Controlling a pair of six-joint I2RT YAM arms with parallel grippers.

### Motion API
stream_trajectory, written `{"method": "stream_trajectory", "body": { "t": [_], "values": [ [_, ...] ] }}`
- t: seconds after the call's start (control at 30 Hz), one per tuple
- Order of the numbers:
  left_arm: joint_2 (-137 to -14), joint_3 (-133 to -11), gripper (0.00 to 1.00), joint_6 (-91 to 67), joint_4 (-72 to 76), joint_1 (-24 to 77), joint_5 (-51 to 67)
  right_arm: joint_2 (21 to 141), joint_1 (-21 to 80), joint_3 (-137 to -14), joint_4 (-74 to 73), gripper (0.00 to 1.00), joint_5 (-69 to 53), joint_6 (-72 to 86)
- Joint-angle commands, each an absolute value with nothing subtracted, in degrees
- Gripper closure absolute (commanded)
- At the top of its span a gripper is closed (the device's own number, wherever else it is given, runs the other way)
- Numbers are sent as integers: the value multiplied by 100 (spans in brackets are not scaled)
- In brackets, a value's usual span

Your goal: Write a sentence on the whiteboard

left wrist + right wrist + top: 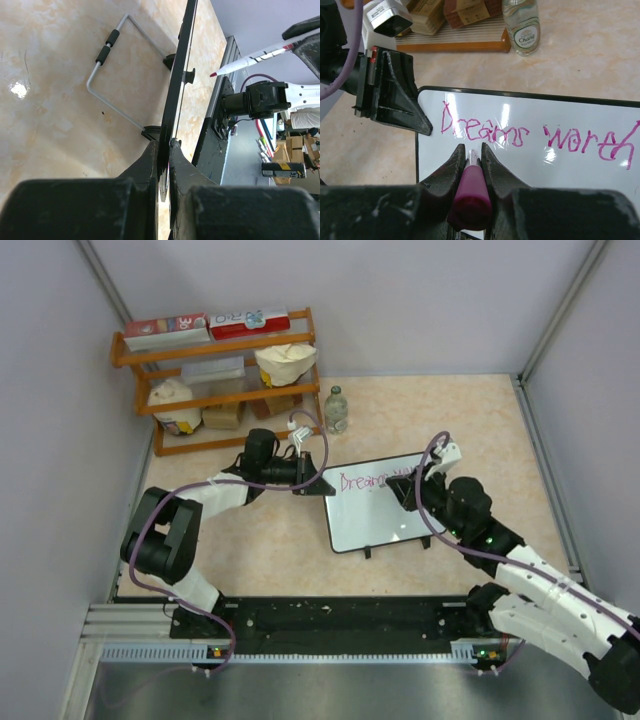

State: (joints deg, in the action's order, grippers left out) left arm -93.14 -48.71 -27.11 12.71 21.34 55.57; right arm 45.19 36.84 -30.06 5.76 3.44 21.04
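Note:
The whiteboard [375,522] stands propped at the table's middle, its glossy face [560,170] showing. The sentence [485,131] is in pink marker along the top and reads "Dreams worth"; it shows fainter from above [362,481]. My left gripper [318,485] is shut on the board's left edge, which looks edge-on [180,65] between its fingertips [166,145]. My right gripper [471,150] is shut on a pink-capped marker [470,192] below "Dreams", over the board's middle. In the left wrist view the marker [260,54] has its tip a little off the board's face.
A wooden shelf [220,380] with boxes and bags stands at the back left. A glass bottle [336,410] stands just behind the board [521,25]. The board's wire stand [107,85] rests on the table behind it. A black rail [330,625] runs along the near edge.

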Motion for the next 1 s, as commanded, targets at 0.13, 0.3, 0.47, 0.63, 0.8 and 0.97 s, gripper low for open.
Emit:
{"method": "stream_trajectory", "body": {
  "t": [0.13, 0.3, 0.47, 0.63, 0.8, 0.97],
  "values": [
    [-9255, -4896, 100, -2496, 1090, 2083, 4597, 4763, 4201, -3015, 1573, 100, 711, 1978],
    [-9281, -4913, 100, -2496, 1099, 2083, 4632, 5158, 4579, -3155, 1696, 100, 1001, 1943],
    [-9281, -4913, 100, -2487, 1090, 2083, 4632, 5501, 4851, -3322, 1767, 100, 1265, 1890],
    [-9308, -4931, 100, -2479, 1081, 2083, 4658, 5607, 4904, -3322, 1784, 100, 1415, 1907],
    [-9325, -4939, 100, -2487, 1081, 2083, 4693, 5590, 4904, -3296, 1775, 100, 1503, 1898],
    [-9325, -4939, 100, -2479, 1090, 2083, 4693, 5563, 4904, -3305, 1758, 100, 1582, 1916]
  ]
}}
